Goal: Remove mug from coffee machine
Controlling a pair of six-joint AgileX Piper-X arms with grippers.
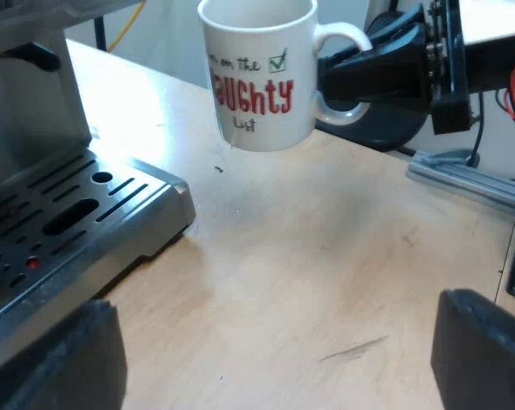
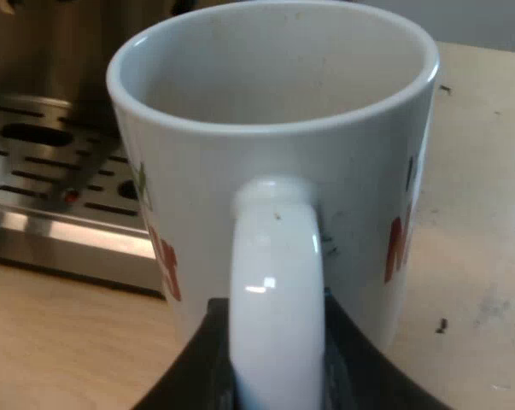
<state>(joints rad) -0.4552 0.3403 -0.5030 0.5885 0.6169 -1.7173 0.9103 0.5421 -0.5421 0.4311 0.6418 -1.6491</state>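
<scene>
Left wrist view: left gripper [image 1: 278,363] spread wide, empty, over table [image 1: 325,256] beside tray [image 1: 112,213]; mug [image 1: 257,77] off the tray, right gripper [image 1: 347,81] at its handle. Right wrist view: fingers [image 2: 193,367] clamp the handle [image 2: 274,290], tray near behind the mug

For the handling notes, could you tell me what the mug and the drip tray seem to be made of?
The mug looks like glazed white ceramic: glossy highlight on its handle. The drip tray looks like brushed metal: dull grey sheen.
</scene>
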